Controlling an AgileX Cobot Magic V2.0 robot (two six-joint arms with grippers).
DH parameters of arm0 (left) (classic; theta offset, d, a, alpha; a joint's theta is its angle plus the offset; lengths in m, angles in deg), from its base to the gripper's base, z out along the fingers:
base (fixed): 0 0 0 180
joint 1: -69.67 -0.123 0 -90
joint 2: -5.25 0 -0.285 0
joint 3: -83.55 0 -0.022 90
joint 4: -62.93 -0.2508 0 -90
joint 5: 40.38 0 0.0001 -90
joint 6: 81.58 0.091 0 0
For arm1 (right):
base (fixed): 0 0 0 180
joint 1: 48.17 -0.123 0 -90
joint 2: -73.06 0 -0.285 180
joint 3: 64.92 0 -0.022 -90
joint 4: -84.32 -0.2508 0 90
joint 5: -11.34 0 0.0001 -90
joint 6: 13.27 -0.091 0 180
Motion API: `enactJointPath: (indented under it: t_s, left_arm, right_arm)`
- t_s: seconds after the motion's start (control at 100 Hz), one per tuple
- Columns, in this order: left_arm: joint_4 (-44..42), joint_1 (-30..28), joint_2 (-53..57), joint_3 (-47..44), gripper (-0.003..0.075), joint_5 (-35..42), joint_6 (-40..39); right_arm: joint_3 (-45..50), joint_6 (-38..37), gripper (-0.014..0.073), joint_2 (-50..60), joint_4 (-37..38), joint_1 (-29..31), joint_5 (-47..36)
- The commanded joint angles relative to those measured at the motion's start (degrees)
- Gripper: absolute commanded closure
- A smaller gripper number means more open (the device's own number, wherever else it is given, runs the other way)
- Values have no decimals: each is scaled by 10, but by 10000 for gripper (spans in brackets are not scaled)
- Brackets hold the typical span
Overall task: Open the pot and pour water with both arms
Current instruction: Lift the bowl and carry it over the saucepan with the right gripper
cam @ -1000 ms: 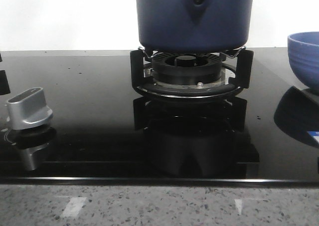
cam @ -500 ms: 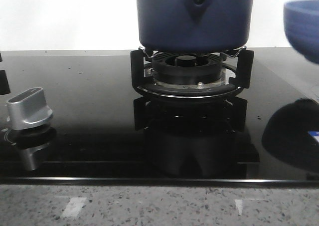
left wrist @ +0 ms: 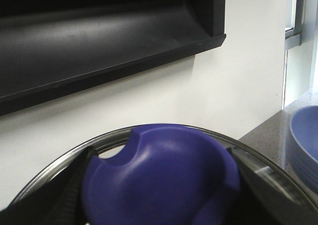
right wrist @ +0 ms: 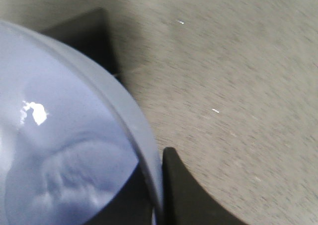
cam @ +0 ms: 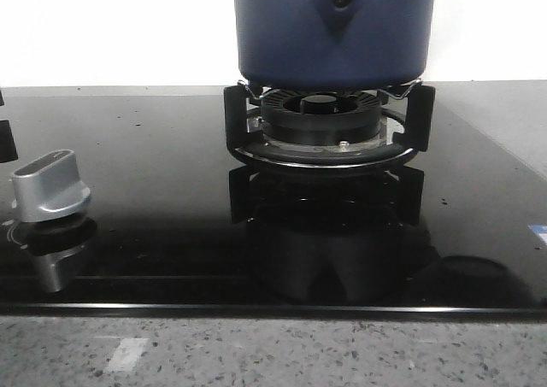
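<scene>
The dark navy pot [cam: 333, 28] stands on the burner grate [cam: 329, 126]; its top is cut off by the front view's upper edge. Neither gripper shows in the front view. My left gripper [left wrist: 159, 185] is shut on the blue knob [left wrist: 164, 170] of a glass lid with a metal rim [left wrist: 64, 158], held up in front of a white wall. My right gripper [right wrist: 159, 195] is shut on the rim of the lighter-blue bowl [right wrist: 59, 135], one finger inside and one outside. The bowl also shows at the edge of the left wrist view [left wrist: 305, 145].
A silver stove knob [cam: 49, 186] stands at the left of the black glass cooktop [cam: 154, 148]. A speckled grey counter [cam: 256, 353] runs along the front and on the right [right wrist: 238, 86]. A black range hood [left wrist: 99, 41] hangs on the wall.
The lighter-blue bowl rose from the cooktop at the right and left the front view. Its reflection on the glass slid toward the front edge. The pot has not moved.
</scene>
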Motion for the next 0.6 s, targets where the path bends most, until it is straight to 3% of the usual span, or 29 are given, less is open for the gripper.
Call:
enactJointPath:
  t_s: [0.0, 0.23, 0.59]
  left_arm:
    - [31, -2, 21, 19, 467, 11, -5]
    - [34, -2, 21, 19, 467, 11, -5]
    - [34, -2, 21, 19, 468, 11, -5]
  right_arm:
    - [-65, 8, 660, -3, -15, -20, 15]
    - [-176, 8, 660, -52, -17, -82, 26]
    - [-200, 8, 659, -98, -18, -158, -18]
